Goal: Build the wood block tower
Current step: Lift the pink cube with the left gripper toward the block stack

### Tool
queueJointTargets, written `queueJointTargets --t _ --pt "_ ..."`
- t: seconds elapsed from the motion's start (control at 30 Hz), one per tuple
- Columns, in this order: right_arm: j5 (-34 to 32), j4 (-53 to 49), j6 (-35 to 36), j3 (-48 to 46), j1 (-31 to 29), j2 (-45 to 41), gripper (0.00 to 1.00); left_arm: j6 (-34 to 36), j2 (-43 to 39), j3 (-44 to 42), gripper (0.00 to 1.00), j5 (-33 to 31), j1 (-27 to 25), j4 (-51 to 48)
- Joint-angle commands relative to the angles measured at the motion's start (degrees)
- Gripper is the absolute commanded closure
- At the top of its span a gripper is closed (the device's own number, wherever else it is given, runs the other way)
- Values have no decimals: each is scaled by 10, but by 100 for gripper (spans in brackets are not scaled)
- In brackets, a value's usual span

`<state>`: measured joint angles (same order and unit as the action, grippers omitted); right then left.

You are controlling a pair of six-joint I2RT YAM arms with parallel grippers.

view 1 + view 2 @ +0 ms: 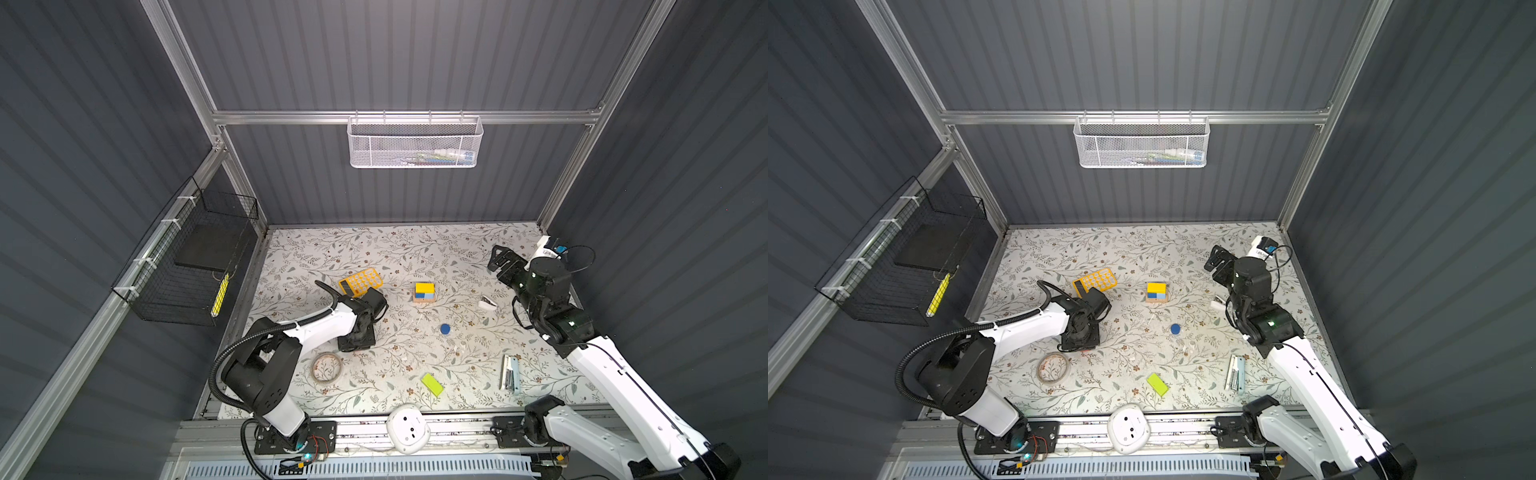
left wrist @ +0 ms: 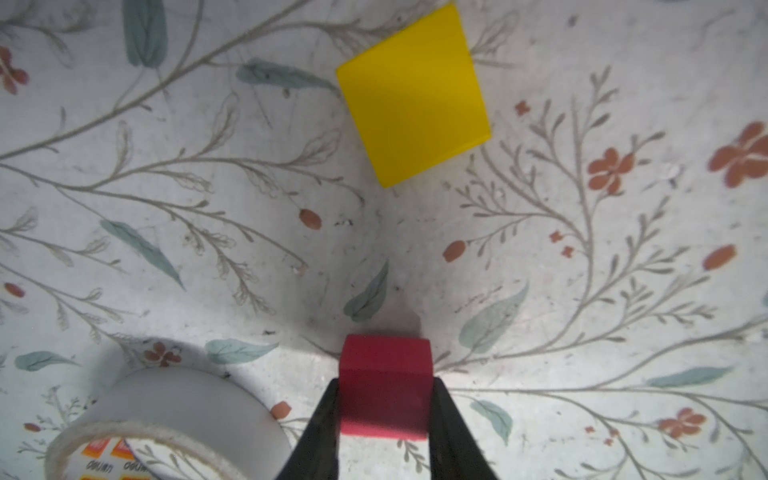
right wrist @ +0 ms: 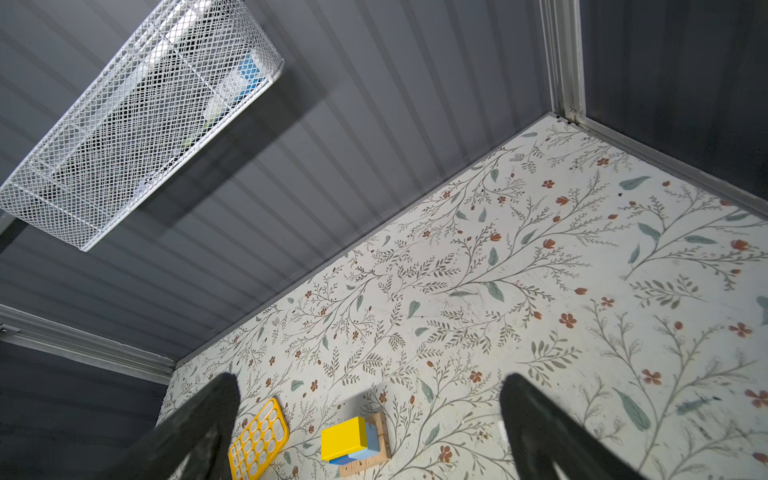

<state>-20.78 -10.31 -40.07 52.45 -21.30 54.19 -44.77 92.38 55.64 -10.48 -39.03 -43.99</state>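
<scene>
Left gripper (image 2: 385, 384): low on the worktop (image 2: 166, 208), left of centre, jaws pressed against both sides of a pink cube (image 2: 384, 374), seemingly to lift it.
Tower (image 1: 424, 293): mid-worktop, farther off; tan base (image 1: 420, 302), blue cubes (image 1: 424, 296), yellow bar (image 1: 424, 287) on top, likely awaiting that cube.
Right gripper (image 1: 497, 258): spread wide and empty, raised at far right, clear of the tower.
Loose pieces: yellow cube (image 2: 413, 95) near the pink one; blue cylinder (image 1: 445, 329) and lime bar (image 1: 432, 384) nearer.

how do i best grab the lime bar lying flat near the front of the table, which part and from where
Grip the lime bar across its two long edges, near the middle, coming straight down from above. It lies flat on the table with its broad face up, turned diagonally, so the grip likely has to turn to match. Nothing touches it, so both long edges look free.
</scene>
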Motion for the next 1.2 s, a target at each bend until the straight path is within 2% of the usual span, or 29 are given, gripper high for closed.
queueJointTargets --t 0.0,0.27,0.53,0.9,1.17 --pt "3 4 -2 3 3 2 1 19 3 34 73 4 -3 -24" --pt "4 -1 2 3 7 0 1 57 34 109 73 8 -3 -61" --pt "8 -8 2 0 12 -6 1 102 111 246 74 11 -3 -116" --pt "13 -11 3 -7 28 -7 1 147 223 475 76 26 -4 -182" --pt "22 -15 2 -15 47 -8 1 163 297 591 77 32 -17 -208"
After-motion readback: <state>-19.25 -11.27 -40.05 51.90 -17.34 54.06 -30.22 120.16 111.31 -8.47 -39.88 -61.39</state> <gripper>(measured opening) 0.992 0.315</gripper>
